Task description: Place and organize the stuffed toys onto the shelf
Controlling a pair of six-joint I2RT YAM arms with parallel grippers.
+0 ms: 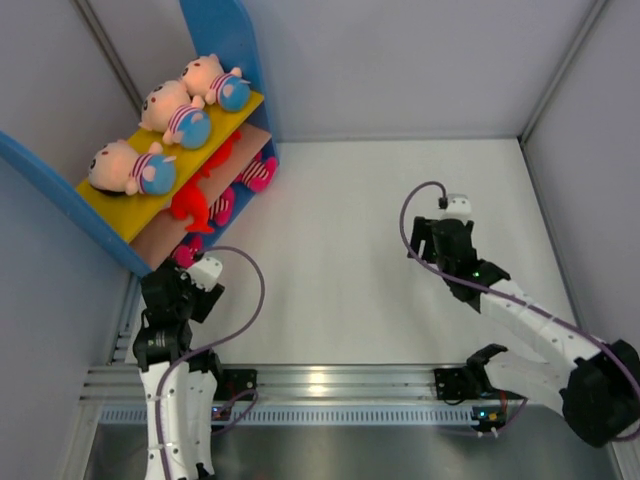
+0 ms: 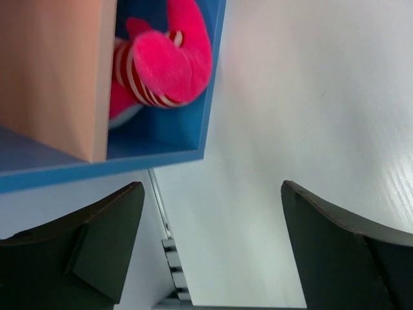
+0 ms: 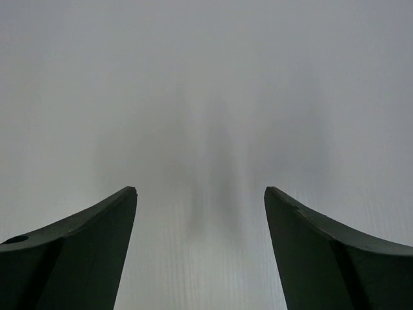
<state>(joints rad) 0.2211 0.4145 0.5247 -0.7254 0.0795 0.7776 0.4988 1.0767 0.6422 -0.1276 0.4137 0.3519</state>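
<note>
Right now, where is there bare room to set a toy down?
Bare: the white table between the shelf and the right tool. Crowded: the yellow board, filled by three dolls, and the lower board, packed with red toys.

surface: white table (image 1: 330, 230) | directly on it: blue-sided shelf (image 1: 218, 32) | position: far-left corner

Left hand (image 2: 213, 187) spread wide, nothing between dark fingers (image 2: 97, 245). Ahead and left of hand: corner of shelf (image 2: 97, 166), blue panels. Tan board (image 2: 51, 71) furthest left, seen edge-on. Tucked in blue compartment just beside board: red plush toy (image 2: 168, 61) with white stripes, pressed against blue wall. Ahead and right of hand: white tabletop (image 2: 310, 97). Close in, low between fingers: bit of metal rail (image 2: 174, 271).
</note>
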